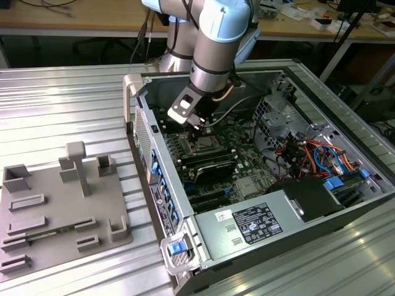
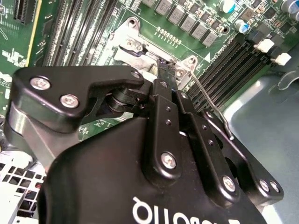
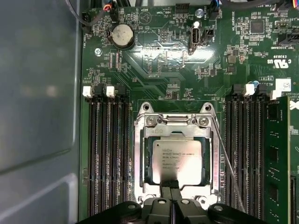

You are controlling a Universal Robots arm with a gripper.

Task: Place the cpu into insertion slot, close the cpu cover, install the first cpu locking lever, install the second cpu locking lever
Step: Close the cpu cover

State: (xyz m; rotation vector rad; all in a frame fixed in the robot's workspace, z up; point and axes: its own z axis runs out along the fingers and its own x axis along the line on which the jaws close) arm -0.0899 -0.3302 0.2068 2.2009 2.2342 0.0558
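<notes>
Black pincer [image 3: 170,187] links crowd both wrist views and hide one edge of the socket [image 3: 147,163]. Its tips are pressed together at the rim of the shiny square cover [image 3: 140,158]. The dull grey chip [image 3: 176,161] lies flat in the socket, framed by the cover's window. A thin wire lever [image 3: 226,163] slants free alongside. Long black memory slots [image 3: 110,154] flank the socket, with a smooth grey case wall [image 3: 37,93] beyond.

gripper [image 2: 164,70] fingers pressed together, tips at cpu cover [image 2: 130,45] edge; thin locking lever [image 2: 208,101] beside, memory slots [image 2: 233,58] flanking.
</notes>
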